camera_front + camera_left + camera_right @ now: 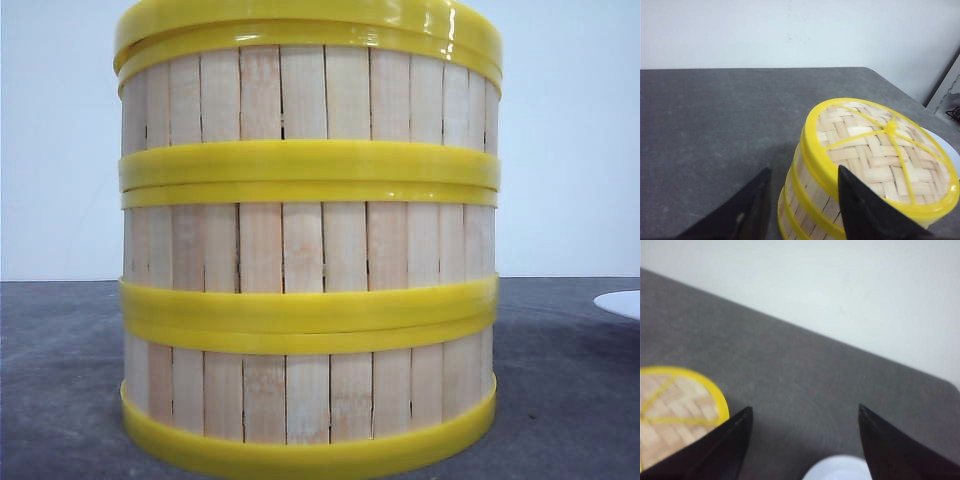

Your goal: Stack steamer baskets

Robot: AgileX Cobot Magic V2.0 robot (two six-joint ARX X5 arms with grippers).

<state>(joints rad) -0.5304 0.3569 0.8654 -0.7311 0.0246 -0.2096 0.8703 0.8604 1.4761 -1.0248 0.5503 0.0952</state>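
Three steamer baskets stand stacked and fill the front view: top (310,95), middle (310,245), bottom (310,395). No gripper shows there. In the left wrist view the stack (875,160) shows its woven top with yellow spokes. My left gripper (804,169) is open and hangs over the stack's near edge, one finger (752,210) outside the wall and the other (860,210) in front of the top, the yellow rim between them. My right gripper (805,407) is open over bare table, holding nothing, with the top basket's woven face (675,405) beside one finger.
A flat white plate (622,303) lies on the dark grey table (60,380) to the right of the stack; its edge also shows as plate (951,150) and plate (837,469). A pale wall stands behind the table.
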